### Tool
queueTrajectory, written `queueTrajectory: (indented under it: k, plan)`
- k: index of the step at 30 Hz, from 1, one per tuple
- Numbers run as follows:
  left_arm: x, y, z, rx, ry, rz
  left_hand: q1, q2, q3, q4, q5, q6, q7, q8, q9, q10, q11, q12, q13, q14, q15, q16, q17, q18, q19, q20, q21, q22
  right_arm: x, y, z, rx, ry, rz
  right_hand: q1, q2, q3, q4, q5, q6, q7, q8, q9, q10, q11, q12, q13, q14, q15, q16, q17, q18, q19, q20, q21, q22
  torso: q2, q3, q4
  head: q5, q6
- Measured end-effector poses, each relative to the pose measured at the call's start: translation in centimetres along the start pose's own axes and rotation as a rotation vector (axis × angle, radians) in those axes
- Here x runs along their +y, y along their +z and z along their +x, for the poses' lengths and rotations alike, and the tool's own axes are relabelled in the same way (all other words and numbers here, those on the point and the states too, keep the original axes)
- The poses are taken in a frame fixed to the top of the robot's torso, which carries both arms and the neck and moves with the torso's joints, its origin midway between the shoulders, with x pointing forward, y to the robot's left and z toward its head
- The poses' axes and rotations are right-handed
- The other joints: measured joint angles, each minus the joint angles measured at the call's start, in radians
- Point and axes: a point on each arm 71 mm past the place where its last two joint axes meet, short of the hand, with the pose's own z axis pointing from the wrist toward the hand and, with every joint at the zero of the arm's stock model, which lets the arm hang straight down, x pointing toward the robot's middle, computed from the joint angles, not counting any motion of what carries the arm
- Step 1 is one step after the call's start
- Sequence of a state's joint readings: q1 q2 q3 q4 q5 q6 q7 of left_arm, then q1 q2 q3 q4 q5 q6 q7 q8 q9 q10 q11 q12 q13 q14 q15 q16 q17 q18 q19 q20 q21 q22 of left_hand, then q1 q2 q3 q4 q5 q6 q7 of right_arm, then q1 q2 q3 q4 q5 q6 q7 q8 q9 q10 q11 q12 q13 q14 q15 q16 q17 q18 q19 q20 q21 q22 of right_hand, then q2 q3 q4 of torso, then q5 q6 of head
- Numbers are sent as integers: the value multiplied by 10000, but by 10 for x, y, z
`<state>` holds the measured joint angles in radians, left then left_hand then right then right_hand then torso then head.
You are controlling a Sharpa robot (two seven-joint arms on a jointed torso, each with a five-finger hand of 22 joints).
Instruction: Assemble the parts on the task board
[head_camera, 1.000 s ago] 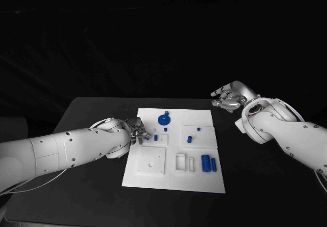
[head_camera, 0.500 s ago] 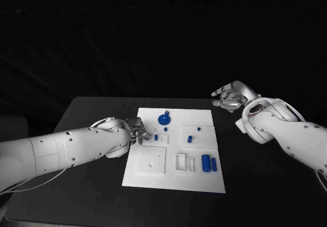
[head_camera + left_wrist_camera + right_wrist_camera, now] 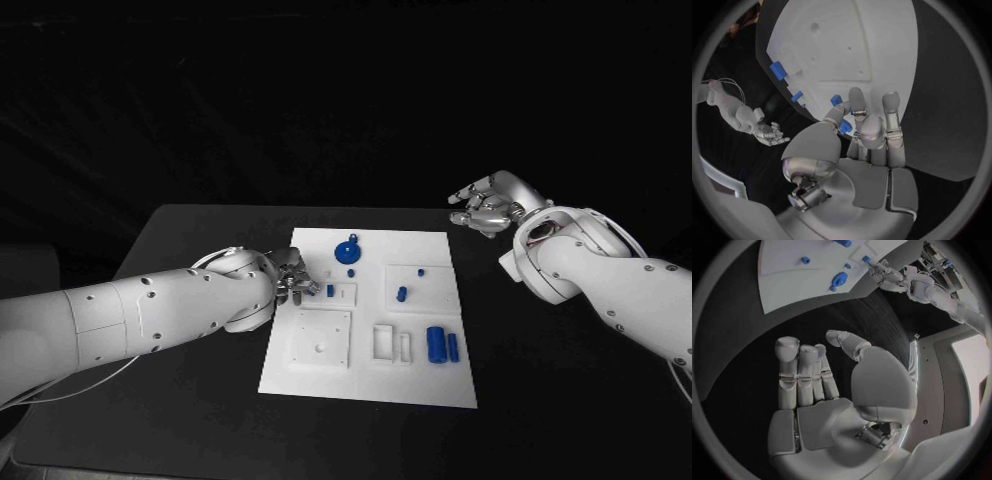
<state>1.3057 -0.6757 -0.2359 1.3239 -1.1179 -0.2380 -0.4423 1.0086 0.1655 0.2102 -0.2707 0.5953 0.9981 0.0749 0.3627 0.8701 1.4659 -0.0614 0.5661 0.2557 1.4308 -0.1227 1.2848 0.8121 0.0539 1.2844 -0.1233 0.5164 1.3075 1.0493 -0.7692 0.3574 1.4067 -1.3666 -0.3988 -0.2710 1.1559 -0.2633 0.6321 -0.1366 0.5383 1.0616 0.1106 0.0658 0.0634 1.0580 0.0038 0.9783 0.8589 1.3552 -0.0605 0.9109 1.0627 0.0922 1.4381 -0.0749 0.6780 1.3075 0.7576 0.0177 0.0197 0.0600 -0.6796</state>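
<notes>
board (image 3: 368, 370): white, flat in the middle of the black counter (image 3: 188, 240) | left hand (image 3: 290, 279): at the board's left edge, fingers pinch a small blue part (image 3: 845, 127) | right hand (image 3: 488, 203): off the board's far right corner, fingers apart, holds nothing

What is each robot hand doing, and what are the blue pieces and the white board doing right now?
Left hand: pinches a small blue piece at the board's left edge.
Right hand: holds nothing, fingers apart, off the board.
Round blue piece: lies on the board.
Two blue cylinders: lie side by side.
White board: flat on the table.
</notes>
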Motion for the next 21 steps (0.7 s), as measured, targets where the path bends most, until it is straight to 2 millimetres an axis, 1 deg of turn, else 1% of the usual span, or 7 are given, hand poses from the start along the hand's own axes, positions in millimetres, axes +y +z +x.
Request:
queueTrajectory:
  k: [10,21]
  plan:
    - [0,0,-1,52,155,3,8,-8,4,3,-2,0,0,-21,6,1,1,0,11,0,0,0,-7,0,0,0,0,-1,-1,0,0,5,-10,11,0,0,0,0,0,0,0,0,0,0,0,0,-18,0,0,0,1,-1,0,0,0,-1,0,1,-3,10,-12]
    - [-1,0,-1,110,239,8,9,-9,14,18,-41,0,0,14,-1,2,3,0,10,0,0,0,-6,0,0,0,0,-2,-1,0,0,12,-14,13,0,0,0,0,0,0,0,0,0,0,0,0,-17,0,0,0,1,0,0,0,0,-1,0,0,-3,-9,-20]
